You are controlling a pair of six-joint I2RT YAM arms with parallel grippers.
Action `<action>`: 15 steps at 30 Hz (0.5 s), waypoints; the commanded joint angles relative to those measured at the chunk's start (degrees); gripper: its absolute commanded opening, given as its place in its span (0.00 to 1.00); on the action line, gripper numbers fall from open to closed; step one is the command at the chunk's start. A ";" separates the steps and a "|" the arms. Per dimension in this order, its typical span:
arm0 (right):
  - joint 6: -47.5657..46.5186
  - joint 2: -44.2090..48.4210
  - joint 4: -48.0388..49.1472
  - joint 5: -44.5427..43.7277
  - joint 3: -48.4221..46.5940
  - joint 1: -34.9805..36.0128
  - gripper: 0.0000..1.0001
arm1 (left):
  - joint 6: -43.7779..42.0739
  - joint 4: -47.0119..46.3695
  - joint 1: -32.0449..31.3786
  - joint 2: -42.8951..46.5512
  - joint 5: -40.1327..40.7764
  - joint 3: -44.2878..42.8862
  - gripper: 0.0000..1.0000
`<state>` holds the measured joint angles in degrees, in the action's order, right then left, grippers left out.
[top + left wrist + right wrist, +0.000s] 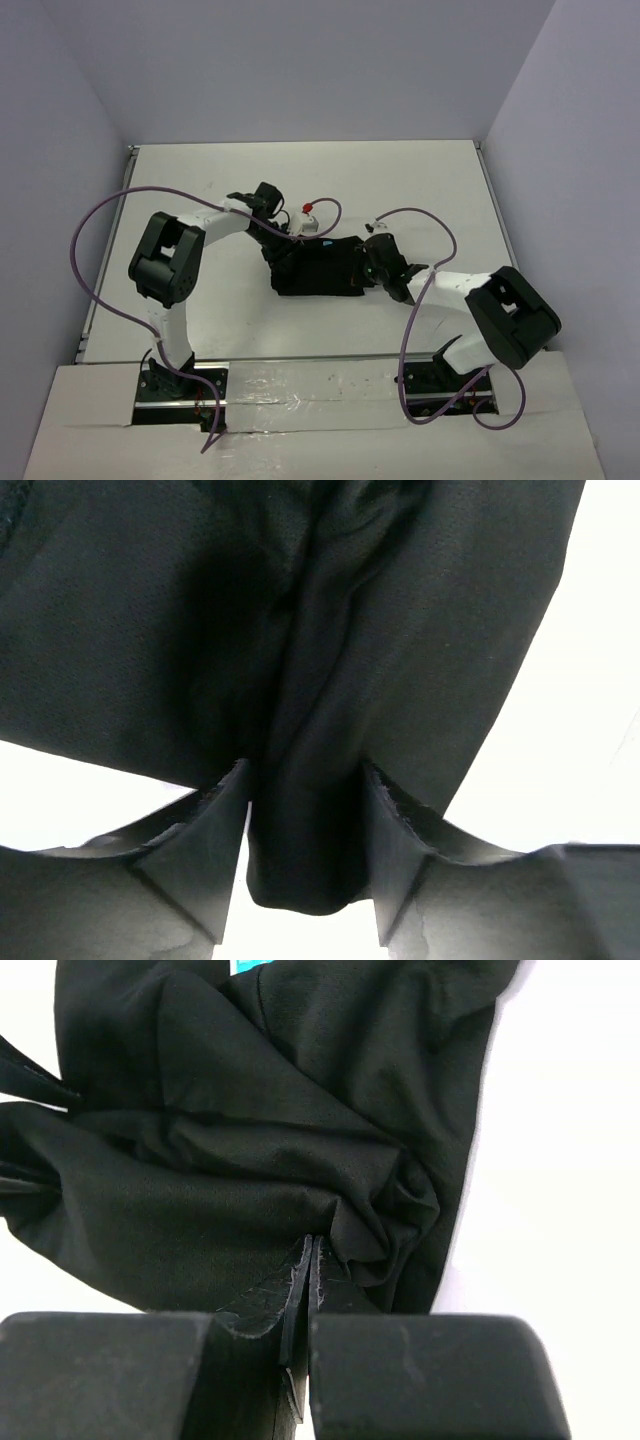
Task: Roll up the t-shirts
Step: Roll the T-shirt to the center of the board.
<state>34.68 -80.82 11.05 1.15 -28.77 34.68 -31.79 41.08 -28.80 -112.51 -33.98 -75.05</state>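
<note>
A black t-shirt [318,268] lies bunched mid-table [300,180] between two robot arms. The right gripper [311,1245] is clenched on a pucker of cloth. The left gripper [305,780] straddles a fold (grip unclear). Rolling seems under way; next likely needs both ends turned evenly.

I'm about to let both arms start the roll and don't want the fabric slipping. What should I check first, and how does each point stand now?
1. Right gripper pinching the t-shirt: ok, jaws shut, with wrinkles gathering at the tips.
2. Left gripper holding firmly: cannot tell. The jaws stand apart with a fabric fold between them.
3. Grippers at opposite ends of the t-shirt: ok.
4. T-shirt lying smooth: not ok, it is bunched and creased.
5. T-shirt wholly on the table: ok.
</note>
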 commanded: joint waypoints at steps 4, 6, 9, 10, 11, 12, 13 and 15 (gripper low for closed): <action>2.15 -2.94 0.46 -1.94 0.21 -0.49 0.00 | -2.22 -1.88 -0.03 2.82 5.50 -0.10 0.68; 1.98 -2.94 0.29 -2.11 0.12 -0.57 0.00 | -2.83 -1.18 -0.03 3.61 5.33 -0.01 0.86; 1.10 -3.47 -0.94 -2.20 -0.40 -0.57 0.00 | -3.45 -0.21 1.02 4.66 5.15 -0.71 0.99; 0.75 -3.73 -1.03 -2.12 -0.49 -0.57 0.00 | -3.80 -0.21 1.28 5.10 5.24 -0.63 0.99; 0.74 -4.00 -1.03 -2.11 -0.32 -0.57 0.00 | -3.89 -1.17 1.46 6.50 6.28 0.24 0.99; 0.66 -4.00 -1.03 -2.11 -0.23 -0.66 0.00 | -4.15 -1.96 1.46 7.30 6.99 0.95 0.99; 0.48 -4.09 -0.94 -2.20 -0.06 -0.58 0.00 | -4.24 -2.58 1.46 8.00 7.52 1.74 0.99; 0.65 -4.00 -0.50 -2.29 0.47 -0.57 0.00 | -2.85 -3.98 1.64 9.23 9.44 3.41 0.99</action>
<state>36.36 -83.02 13.74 1.26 -28.95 34.46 -34.72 39.90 -27.49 -107.59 -27.70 -73.06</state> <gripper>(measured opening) 0.007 0.993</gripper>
